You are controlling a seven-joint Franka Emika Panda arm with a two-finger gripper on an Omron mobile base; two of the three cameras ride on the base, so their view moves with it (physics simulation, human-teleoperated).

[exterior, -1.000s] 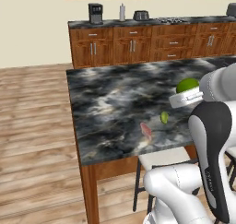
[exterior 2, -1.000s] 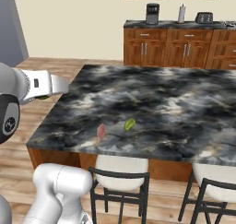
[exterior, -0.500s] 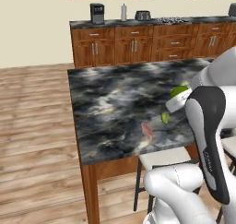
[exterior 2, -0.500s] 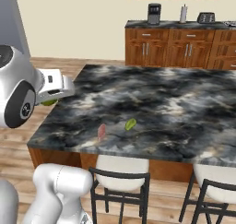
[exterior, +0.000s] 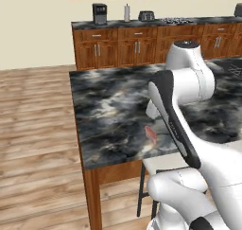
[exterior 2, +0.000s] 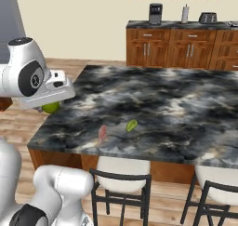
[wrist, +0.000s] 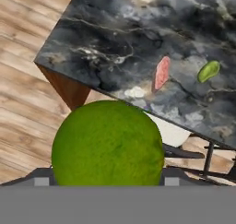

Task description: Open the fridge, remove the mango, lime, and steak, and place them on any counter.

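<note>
The steak (exterior 2: pixel 102 133) and the mango (exterior 2: pixel 132 125) already lie near each other on the marbled surface (exterior 2: pixel 186 104), close to its front edge above the stools, so by my reading only the lime (wrist: pixel 108 144) is left to set down. The claw (exterior 2: pixel 50 106) pinches the lime and hangs beside the surface's corner, out over the wooden floor and not yet above the stone. The wide middle of the stone is bare, giving plenty of room inward from the edge.
</note>
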